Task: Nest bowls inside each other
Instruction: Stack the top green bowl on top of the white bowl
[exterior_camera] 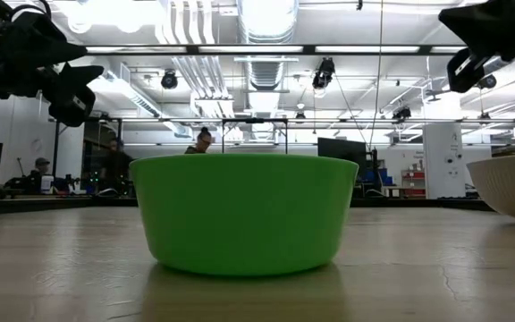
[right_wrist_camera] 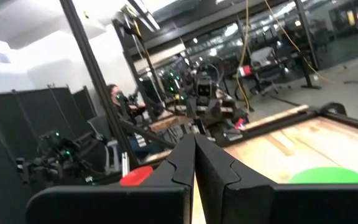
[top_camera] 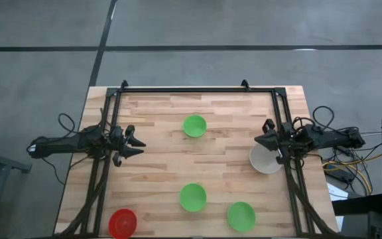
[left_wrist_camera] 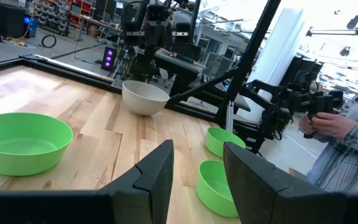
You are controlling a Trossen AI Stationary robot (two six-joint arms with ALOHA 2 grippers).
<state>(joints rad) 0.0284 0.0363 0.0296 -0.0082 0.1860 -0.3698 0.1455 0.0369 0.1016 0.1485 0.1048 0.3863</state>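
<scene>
On the wooden table (top_camera: 158,166), a green bowl (top_camera: 194,125) sits near the middle, and the other bowls lie around it: two more green bowls (top_camera: 193,197) (top_camera: 241,215) toward the near edge, the red bowl (top_camera: 123,223) at the near left corner, and the white bowl (top_camera: 265,159) off to its right. None is nested. The left pincer (top_camera: 140,144) hangs left of the middle bowl, fingers apart and empty; the right pincer (top_camera: 257,138), fingers pressed together, hovers beside the white bowl.
</scene>
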